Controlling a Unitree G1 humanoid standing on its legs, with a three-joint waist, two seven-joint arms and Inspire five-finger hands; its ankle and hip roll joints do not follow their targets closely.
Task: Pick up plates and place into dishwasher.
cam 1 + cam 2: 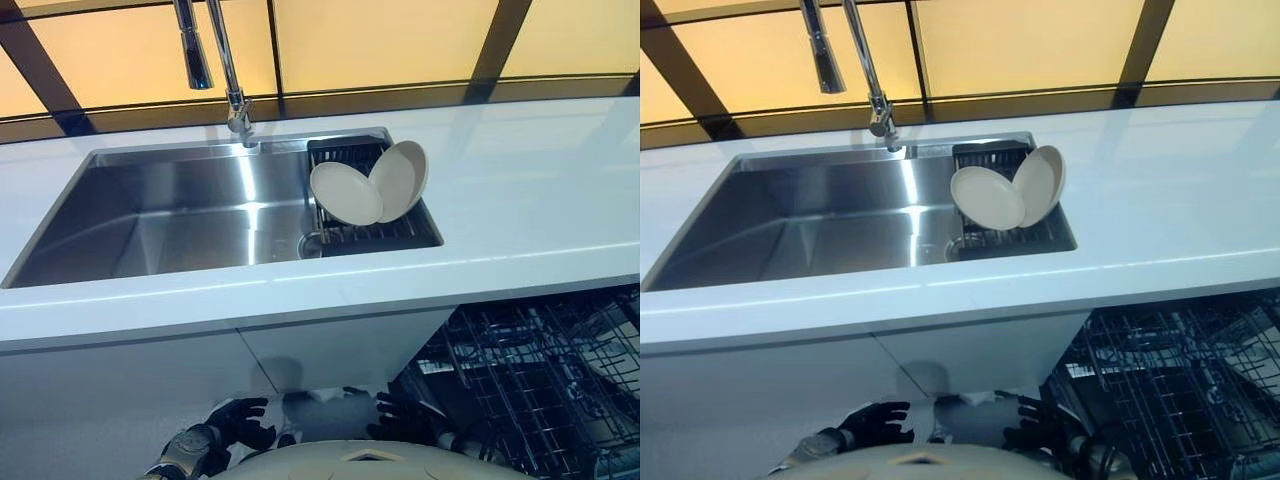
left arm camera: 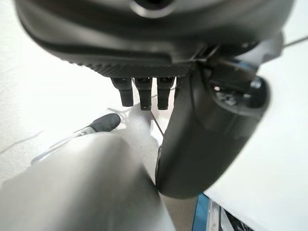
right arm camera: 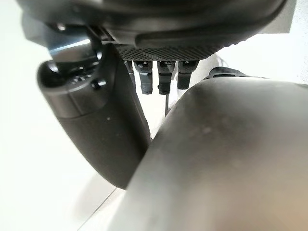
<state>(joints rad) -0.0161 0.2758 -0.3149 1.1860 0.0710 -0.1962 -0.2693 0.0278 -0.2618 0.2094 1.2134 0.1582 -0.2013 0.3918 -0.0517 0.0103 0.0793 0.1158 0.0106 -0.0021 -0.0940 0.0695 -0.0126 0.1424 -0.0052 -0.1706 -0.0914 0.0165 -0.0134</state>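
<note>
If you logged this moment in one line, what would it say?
plates: two, propped in sink rack | dishwasher rack: pulled out, lower right | left hand: low, open | right hand: low, open

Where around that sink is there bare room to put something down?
The white counter right of the sink is bare, as is the basin left of the rack. The rack end is crowded with two leaning plates.
</note>
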